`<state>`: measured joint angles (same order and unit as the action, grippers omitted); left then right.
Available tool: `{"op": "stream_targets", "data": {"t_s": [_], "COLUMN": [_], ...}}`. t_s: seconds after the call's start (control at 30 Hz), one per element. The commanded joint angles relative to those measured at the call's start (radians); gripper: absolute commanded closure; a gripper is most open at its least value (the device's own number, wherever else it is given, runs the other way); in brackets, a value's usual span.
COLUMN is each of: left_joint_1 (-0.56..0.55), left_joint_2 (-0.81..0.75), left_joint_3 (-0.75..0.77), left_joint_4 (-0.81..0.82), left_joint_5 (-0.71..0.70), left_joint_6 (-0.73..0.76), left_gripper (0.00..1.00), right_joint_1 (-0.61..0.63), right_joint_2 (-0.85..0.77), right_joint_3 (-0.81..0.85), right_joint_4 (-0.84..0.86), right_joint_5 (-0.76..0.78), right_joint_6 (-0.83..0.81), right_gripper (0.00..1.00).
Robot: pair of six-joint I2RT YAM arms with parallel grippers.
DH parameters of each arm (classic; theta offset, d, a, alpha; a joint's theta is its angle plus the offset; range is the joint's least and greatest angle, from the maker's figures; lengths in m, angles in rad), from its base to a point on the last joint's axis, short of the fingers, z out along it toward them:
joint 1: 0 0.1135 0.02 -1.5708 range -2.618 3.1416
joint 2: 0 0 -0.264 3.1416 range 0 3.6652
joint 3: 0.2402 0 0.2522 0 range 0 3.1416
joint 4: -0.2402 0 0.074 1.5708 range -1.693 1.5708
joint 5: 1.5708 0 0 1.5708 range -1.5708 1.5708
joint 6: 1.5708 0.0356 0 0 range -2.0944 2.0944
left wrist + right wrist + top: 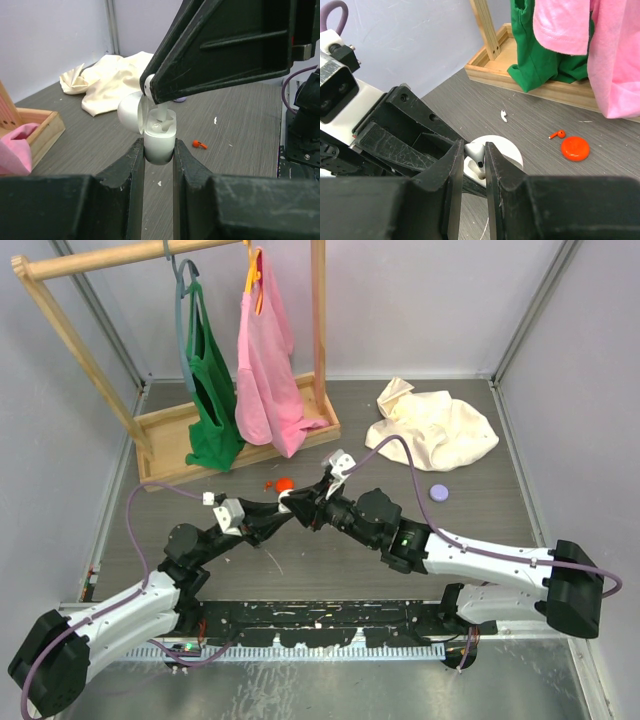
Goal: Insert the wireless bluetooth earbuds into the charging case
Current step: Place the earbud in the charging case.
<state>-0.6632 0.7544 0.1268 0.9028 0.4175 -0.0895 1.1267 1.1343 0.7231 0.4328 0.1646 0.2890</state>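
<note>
Left gripper point(159, 156), hard black plastic, is clamped on the glossy white rounded plastic charging case point(160, 137), lid hinged open, mid-table. Right gripper point(474, 156) pinches the smooth white stemmed plastic earbud point(162, 112), stem-down over a socket. Risks: slick curved shell twists in jaws; tilted stem jams on rim; bud slips and drops. Tiny red plastic earbud point(557, 134) lies loose on the far side.
</note>
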Motion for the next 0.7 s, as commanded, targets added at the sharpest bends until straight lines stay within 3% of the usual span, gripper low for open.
{"op": "stream_targets", "data": {"t_s": [0.0,0.5,0.67], "left_joint_1": [-0.004,-0.004,-0.003], "left_joint_2": [-0.019,-0.026,-0.026], "left_joint_3": [0.028,0.019,0.018], "left_joint_4": [0.092,0.094,0.094], "left_joint_5": [-0.012,-0.055,-0.058], "left_joint_6": [0.000,-0.006,-0.007], "left_gripper": [0.87,0.88,0.88], "right_joint_1": [0.010,0.058,0.083], "right_joint_2": [0.010,0.030,0.061], "right_joint_3": [0.007,0.051,0.072], "right_joint_4": [0.067,-0.028,-0.041], "right_joint_5": [0.018,0.165,0.203], "right_joint_6": [-0.008,-0.038,-0.049], "right_gripper": [0.78,0.77,0.67]}}
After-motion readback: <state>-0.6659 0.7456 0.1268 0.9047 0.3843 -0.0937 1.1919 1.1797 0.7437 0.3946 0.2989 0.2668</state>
